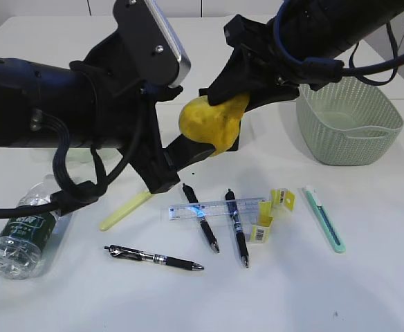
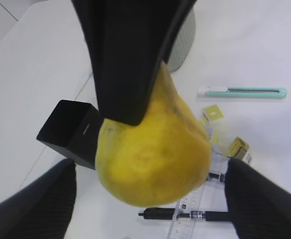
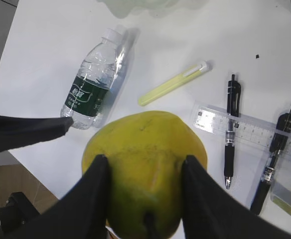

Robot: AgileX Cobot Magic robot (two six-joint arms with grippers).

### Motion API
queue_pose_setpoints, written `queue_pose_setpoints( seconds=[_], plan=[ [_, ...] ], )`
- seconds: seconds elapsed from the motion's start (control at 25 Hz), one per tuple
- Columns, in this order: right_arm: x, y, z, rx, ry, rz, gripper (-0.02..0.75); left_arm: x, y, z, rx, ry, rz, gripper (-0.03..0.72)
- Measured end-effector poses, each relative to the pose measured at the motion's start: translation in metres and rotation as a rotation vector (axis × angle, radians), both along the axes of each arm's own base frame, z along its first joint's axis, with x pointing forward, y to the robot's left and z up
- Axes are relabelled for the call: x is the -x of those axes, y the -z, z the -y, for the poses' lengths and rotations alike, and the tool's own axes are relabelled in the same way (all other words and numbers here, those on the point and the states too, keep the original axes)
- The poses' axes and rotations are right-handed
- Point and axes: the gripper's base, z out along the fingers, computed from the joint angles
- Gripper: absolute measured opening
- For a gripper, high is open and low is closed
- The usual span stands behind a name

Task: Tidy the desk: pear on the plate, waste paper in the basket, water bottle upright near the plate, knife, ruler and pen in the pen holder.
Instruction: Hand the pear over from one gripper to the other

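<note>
Water bottle point(image 1: 22, 232) lies on its side at the front left of the desk point(image 1: 292, 290), not stood up yet.

Pear point(image 1: 205, 124) is in the air over mid-desk, clamped between the fingers of the right gripper point(image 3: 144, 169). Left gripper point(image 2: 149, 167) has its jaws spread wide, one either side of the pear and not touching it. It looks like a handover or a lift in progress, and the pear isn't on the plate point(image 3: 135, 7) yet. Only the plate's rim shows, at the top edge of the right wrist view.

Everything else is still loose on the desk:
- ruler point(image 1: 216, 207) flat, with two black pens point(image 1: 200, 216) lying across it
- third black pen point(image 1: 153, 258) in front, yellow-green pen point(image 1: 124, 211) to the left
- waste paper point(image 1: 274, 211) at the right end of the ruler
- knife point(image 1: 324, 219) further right, well apart from the pen holder point(image 2: 71, 132)

Basket point(image 1: 349, 121) sits back right — no scraps visible inside. Whether the pen holder holds anything can't be told.

Judgement: first item only just underway — all six placements are still open.
</note>
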Motion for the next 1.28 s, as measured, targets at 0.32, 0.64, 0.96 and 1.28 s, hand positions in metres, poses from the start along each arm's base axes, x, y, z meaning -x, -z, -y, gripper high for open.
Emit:
queue_pose_setpoints(
  seconds=[0.32,0.64,0.96,1.28],
  plan=[
    [0.001,-0.002,-0.003,-0.034,-0.018,0.005,0.267,-0.006,0.010,0.005,0.019,-0.016,-0.015,0.688],
    [0.002,-0.003,-0.004,-0.046,-0.031,0.004,0.267,-0.007,0.011,0.006,0.037,-0.025,-0.017,0.688],
    [0.003,-0.003,-0.004,-0.052,-0.051,-0.003,0.264,-0.010,0.015,0.009,0.058,-0.038,-0.021,0.688],
    [0.005,-0.003,-0.005,-0.049,-0.074,-0.005,0.264,-0.014,0.023,0.009,0.047,-0.048,-0.036,0.688]
  ],
)
